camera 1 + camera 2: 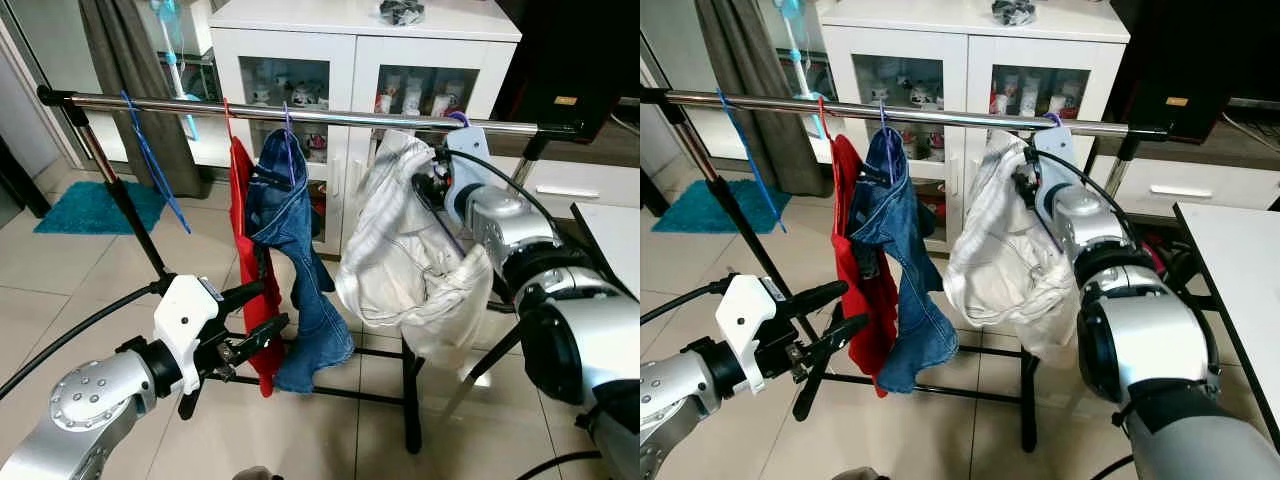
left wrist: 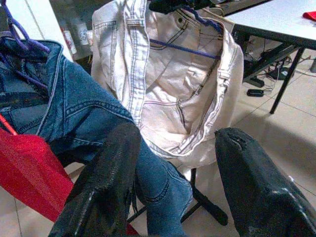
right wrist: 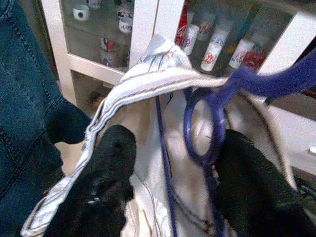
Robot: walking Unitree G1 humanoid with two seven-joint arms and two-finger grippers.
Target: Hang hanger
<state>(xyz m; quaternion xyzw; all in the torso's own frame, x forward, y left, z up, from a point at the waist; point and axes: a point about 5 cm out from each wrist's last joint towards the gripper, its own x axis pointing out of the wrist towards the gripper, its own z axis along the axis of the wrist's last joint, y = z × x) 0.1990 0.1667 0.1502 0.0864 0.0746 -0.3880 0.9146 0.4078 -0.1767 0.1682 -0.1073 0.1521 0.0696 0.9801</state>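
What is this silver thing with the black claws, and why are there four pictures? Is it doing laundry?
It's a robot helper with two silver arms. Two pictures come from cameras in its head, looking down at a clothes rail. The other two come from little cameras on its wrists, looking along the black fingers. On the rail hang an empty blue hanger, a red garment, blue jeans and white jeans. The right gripper is up by the rail, around the purple hanger that carries the white jeans. The left gripper is open and holds nothing, near the red garment's lower part.
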